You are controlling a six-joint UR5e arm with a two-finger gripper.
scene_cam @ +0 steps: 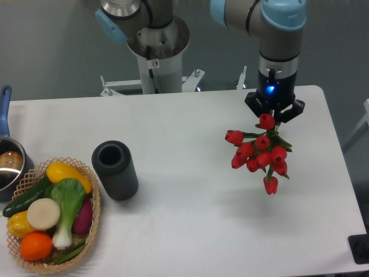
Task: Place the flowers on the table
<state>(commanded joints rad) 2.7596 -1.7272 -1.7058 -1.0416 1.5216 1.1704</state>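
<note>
The black two-finger gripper [275,117] was clenched on the bunch of red tulip flowers [260,151], carried above the white table [190,213]. Judged mid-transport; next it needed lowering and release, well clear of the dark grey cylindrical vase [115,170] at nine o'clock.

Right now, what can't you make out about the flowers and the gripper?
- Gripper fingertips: hidden behind the flowers, so the grasp is unconfirmed.
- Flower stems: covered by the blooms.
- Flowers touching the table or hanging above it: one view cannot tell.
- Pot: cut by the left edge.
</note>
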